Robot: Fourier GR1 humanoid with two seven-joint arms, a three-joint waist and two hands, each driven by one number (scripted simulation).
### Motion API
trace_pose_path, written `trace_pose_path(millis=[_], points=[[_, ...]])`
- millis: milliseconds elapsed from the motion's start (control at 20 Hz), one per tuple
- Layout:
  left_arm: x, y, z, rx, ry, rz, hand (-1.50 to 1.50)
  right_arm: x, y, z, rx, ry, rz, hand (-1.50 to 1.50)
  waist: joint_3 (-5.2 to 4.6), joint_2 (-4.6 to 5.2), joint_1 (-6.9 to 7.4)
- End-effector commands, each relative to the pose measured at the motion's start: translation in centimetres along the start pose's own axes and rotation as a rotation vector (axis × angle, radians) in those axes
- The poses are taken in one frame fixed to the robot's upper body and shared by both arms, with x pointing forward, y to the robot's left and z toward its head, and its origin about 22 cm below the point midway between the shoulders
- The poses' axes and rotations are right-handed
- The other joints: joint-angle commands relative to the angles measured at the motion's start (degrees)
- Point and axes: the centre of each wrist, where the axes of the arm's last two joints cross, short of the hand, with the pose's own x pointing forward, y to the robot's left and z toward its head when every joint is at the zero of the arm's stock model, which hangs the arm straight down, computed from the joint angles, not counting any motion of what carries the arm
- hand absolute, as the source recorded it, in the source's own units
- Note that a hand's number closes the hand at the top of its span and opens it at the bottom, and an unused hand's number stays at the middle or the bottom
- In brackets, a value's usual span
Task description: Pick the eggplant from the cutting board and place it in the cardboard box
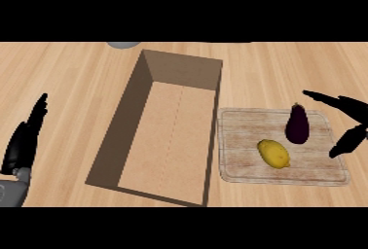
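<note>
A dark purple eggplant (298, 125) lies on the pale wooden cutting board (244, 170), near its upper right part, stem end pointing away from me. My right hand (343, 108) hovers open just right of the eggplant, fingers spread toward it and thumb (348, 141) below, not touching. The open cardboard box (165, 131) stands left of the board, nothing inside. My left hand (23, 138) rests open at the left edge, fingers up.
A yellow lemon (274, 153) lies on the board just below and left of the eggplant. A grey round object (124, 44) peeks in at the top edge behind the box. Wooden counter surrounds everything.
</note>
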Motion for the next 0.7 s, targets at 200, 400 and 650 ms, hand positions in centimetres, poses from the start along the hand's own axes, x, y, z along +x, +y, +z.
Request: trace_pose_path(millis=[200, 400, 650], points=[[0.1, 0.9, -0.7, 0.010, -0.010, -0.015, 0.00, 0.2, 2.0, -2.3, 0.045, -0.016, -0.003, -1.50, 0.00, -0.04, -0.42], [-0.5, -0.9, 1.3, 0.004, 0.006, -0.001, 0.00, 0.6, 0.8, -2.2, 0.055, -0.020, -0.005, -1.50, -0.02, -0.23, -0.66], [0.0, 0.0, -0.4, 0.027, 0.015, -0.006, 0.00, 1.7, 1.4, -3.6, 0.068, -0.103, -0.030, -1.50, -0.07, -0.36, -1.26]])
